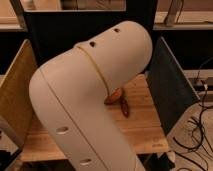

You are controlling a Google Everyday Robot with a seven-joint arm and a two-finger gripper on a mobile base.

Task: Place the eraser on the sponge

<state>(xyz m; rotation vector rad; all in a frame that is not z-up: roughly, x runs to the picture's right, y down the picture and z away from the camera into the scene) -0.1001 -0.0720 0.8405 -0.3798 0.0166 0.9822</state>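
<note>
My white arm [90,100] fills the middle of the camera view and covers most of the wooden table [145,131]. The eraser is hidden. The sponge is hidden as well, behind the arm. My gripper is out of sight behind the arm's casing, shut, and I cannot tell whether it holds anything.
A sliver of a brown dish [114,97] and a dark reddish object [124,108] peek out beside the arm. A dark upright panel [167,85] borders the table on the right and a tan one [17,95] on the left. Cables [197,135] lie on the floor at the right.
</note>
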